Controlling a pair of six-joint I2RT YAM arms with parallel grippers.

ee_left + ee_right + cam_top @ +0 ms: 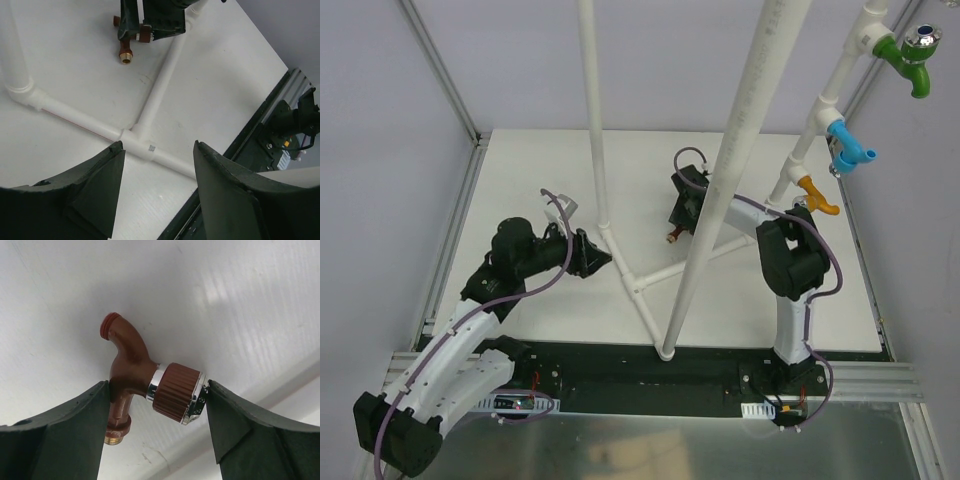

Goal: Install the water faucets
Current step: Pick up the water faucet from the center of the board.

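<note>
- The left gripper (pixel 603 258) is on the left side of the white table (pixel 540 170). It points toward the middle of the white pipe frame (pixel 638 285).
- In the left wrist view, the left gripper (pixel 157 146) has its two fingers wide apart. Nothing is between them. Below the gap is the joint where the pipes of the pipe frame (pixel 150 100) cross on the table.
- In the middle, behind the tall white pipes, the right gripper (pixel 677 228) points down at the table. It is holding the brown faucet (pixel 672 237).
- In the right wrist view, the right gripper (pixel 155 395) is closed on the brown faucet (pixel 130 365). One finger presses on the brown body. The other presses on the silver end of the ribbed knob. The curved spout sticks out past the fingers.
- In the left wrist view, the brown faucet (pixel 125 52) hangs from the right gripper (pixel 150 20) close to the table, just beside a pipe of the frame. Its gold tip points down. I cannot tell if it touches the table.
- On the right, three faucets sit on a slanted white pipe. The orange faucet (pixel 817 195) is lowest, near the right arm. The blue faucet (pixel 850 150) is above it. The green faucet (pixel 912 55) is at the top and has a shiny silver end.
</note>
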